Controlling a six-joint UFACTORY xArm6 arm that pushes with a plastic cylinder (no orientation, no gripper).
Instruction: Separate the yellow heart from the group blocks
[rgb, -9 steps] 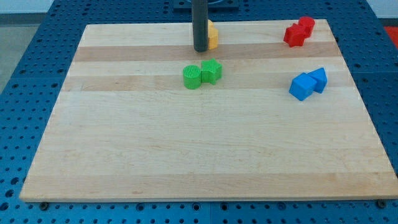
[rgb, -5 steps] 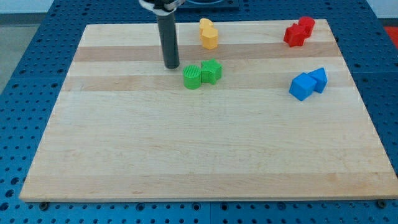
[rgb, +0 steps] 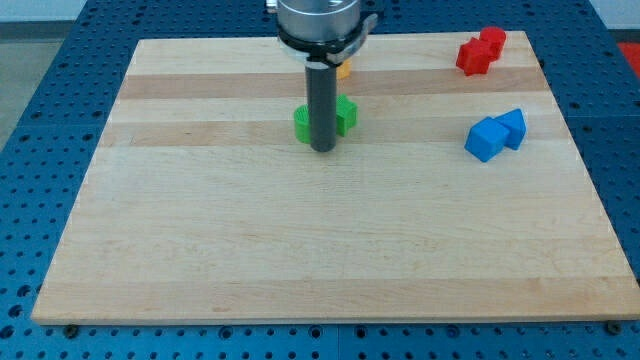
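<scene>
My tip (rgb: 322, 150), no grasping end effector, fronts ribbed green blocks (rgb: 302, 123) on pale wood.

A pale wooden board (rgb: 330, 240) with light and darker stripes lies on a blue perforated table (rgb: 40, 120). The holes stand in regular rows. The light is even, with soft shadows.
</scene>
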